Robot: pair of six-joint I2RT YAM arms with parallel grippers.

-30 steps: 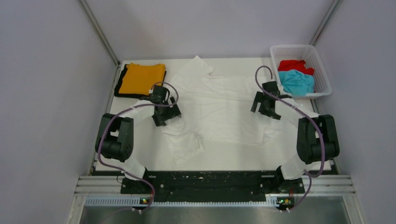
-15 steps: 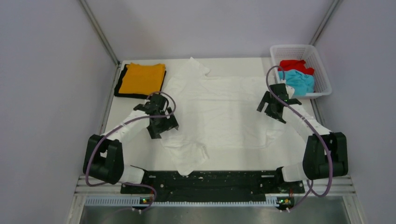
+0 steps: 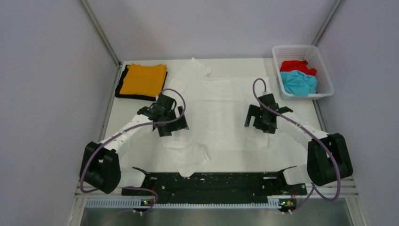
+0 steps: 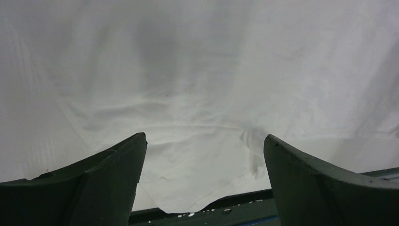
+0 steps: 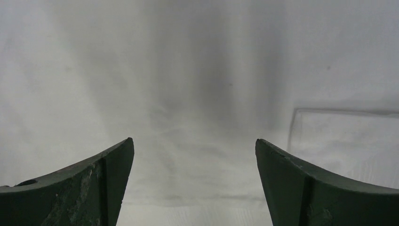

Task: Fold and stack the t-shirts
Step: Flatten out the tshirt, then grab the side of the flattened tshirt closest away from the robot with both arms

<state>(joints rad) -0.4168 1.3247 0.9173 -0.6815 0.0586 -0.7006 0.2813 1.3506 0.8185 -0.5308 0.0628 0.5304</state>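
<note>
The white t-shirt [image 3: 219,110] lies spread across the middle of the table, one sleeve bunched near the front [image 3: 190,157]. My left gripper [image 3: 173,126] is open and empty above the shirt's left side; the left wrist view shows white cloth [image 4: 197,94] between its fingers [image 4: 117,169]. My right gripper [image 3: 259,123] is open and empty above the shirt's right side, with cloth [image 5: 188,94] below it. The orange t-shirt [image 3: 142,78] lies folded on the black t-shirt [image 3: 121,87] at the back left. The red t-shirt [image 3: 296,66] and teal t-shirt [image 3: 299,83] sit crumpled in the basket.
The white lattice basket [image 3: 324,70] stands at the back right corner. The black base rail [image 3: 207,181] runs along the near edge, and it shows past the shirt's hem in the left wrist view [image 4: 235,207]. Grey walls close in the table's sides.
Both arms swung inward over the white shirt: the left gripper moved right, the right gripper moved left and nearer. The shirt's right side now lies flatter.
</note>
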